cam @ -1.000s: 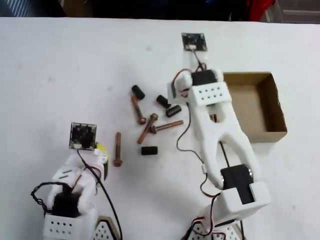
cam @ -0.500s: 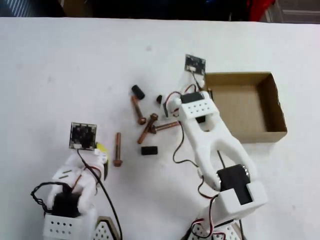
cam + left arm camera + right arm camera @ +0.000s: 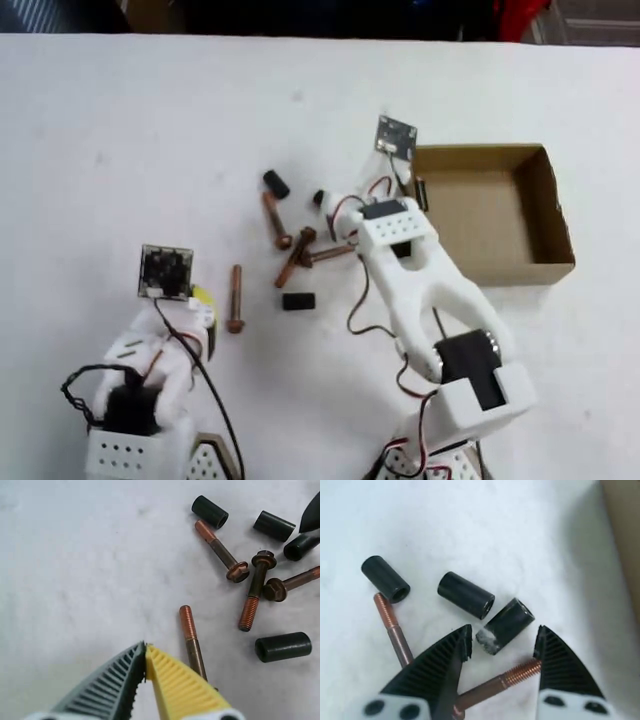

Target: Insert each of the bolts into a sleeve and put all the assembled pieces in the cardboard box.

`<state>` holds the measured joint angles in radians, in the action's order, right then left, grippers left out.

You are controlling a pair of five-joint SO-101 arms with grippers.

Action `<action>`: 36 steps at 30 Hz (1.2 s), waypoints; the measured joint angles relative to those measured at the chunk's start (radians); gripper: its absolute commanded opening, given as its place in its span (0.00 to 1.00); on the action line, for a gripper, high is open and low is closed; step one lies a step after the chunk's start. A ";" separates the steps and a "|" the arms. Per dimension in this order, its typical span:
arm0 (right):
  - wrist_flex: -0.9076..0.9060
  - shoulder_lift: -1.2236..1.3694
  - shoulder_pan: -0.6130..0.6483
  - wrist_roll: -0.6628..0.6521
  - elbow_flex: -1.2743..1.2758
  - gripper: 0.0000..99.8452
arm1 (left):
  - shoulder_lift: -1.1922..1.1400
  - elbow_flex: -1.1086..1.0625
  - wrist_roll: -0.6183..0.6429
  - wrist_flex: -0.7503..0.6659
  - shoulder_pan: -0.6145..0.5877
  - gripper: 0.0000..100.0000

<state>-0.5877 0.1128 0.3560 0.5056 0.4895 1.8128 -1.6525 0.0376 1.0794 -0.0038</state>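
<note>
The cardboard box (image 3: 558, 215) sits open-topped at the right of the high view, with the right arm's wrist just at its left wall. Left of it, around the middle of the white table (image 3: 120, 120), the loose parts lie scattered: copper-coloured bolts (image 3: 295, 257) with black sleeves (image 3: 276, 184) among them, none of them joined that I can see. A lone bolt (image 3: 235, 298) lies at the lower left of the cluster, and a stray sleeve (image 3: 298, 300) rests just to its right.

The right gripper (image 3: 503, 632) has its fingers spread wide, straddling a nearest sleeve (image 3: 512, 616) that lies on its side on the table. That sleeve sits between the black fingers without being pinched, so the gripper holds nothing. The threaded end of another bolt (image 3: 517, 672) lies just beside that sleeve, also between the fingers.

The left gripper (image 3: 145, 652) is down in the lower left of the high view. Its grey and yellow fingers are pressed together with nothing between them — the tips hang just beside the lone bolt.
</note>
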 measured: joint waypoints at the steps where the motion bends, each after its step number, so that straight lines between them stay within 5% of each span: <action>1: 0.002 0.020 -0.003 0.000 0.000 0.18 | 0.000 0.000 0.000 0.000 0.000 0.02; 10: -0.038 0.052 -0.008 0.000 -0.018 0.17 | 0.000 0.000 0.000 0.000 0.000 0.02; 17: -0.051 0.055 -0.032 -0.003 -0.023 0.04 | 0.000 0.000 0.000 0.000 0.000 0.02; 36: -0.084 0.052 -0.112 -0.476 -0.020 0.07 | 0.000 -0.003 0.000 0.000 0.000 0.02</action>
<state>-0.6720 0.1649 0.2440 0.0299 0.4695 1.8128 -1.6556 0.0376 1.0794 -0.0038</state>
